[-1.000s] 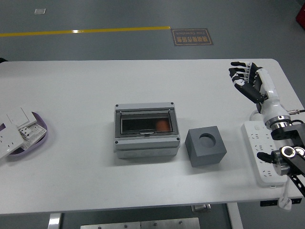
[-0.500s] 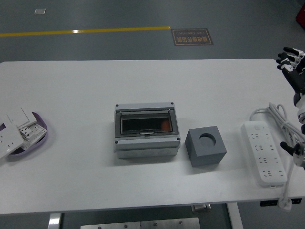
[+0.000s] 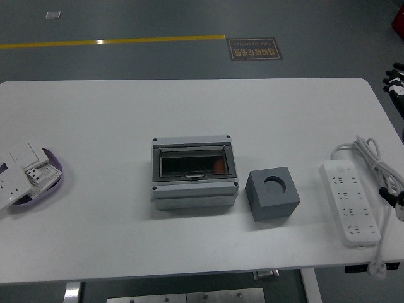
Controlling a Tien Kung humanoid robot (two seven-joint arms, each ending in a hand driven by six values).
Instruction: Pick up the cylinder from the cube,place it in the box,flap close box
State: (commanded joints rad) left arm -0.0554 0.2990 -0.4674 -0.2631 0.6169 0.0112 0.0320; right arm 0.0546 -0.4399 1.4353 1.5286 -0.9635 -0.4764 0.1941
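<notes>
The grey box [image 3: 194, 175] stands at the table's middle with its dark see-through flap [image 3: 192, 164] down. An orange-brown shape [image 3: 216, 165] shows through the flap at its right end. The dark grey cube [image 3: 272, 194] stands just right of the box, and its round hole [image 3: 275, 184] is empty. Only the fingertips of my right hand [image 3: 396, 81] show at the far right edge, spread and holding nothing, far from box and cube. My left arm is out of view.
A white power strip [image 3: 351, 202] with its coiled cable [image 3: 372, 158] lies near the right edge. A purple dish [image 3: 44, 183] with white wall switches sits at the left edge. The white table [image 3: 189, 113] ends at the picture's bottom.
My right arm has pulled back to the right and up, from over the power strip to almost out of the picture. Box, cube and power strip have not moved.
</notes>
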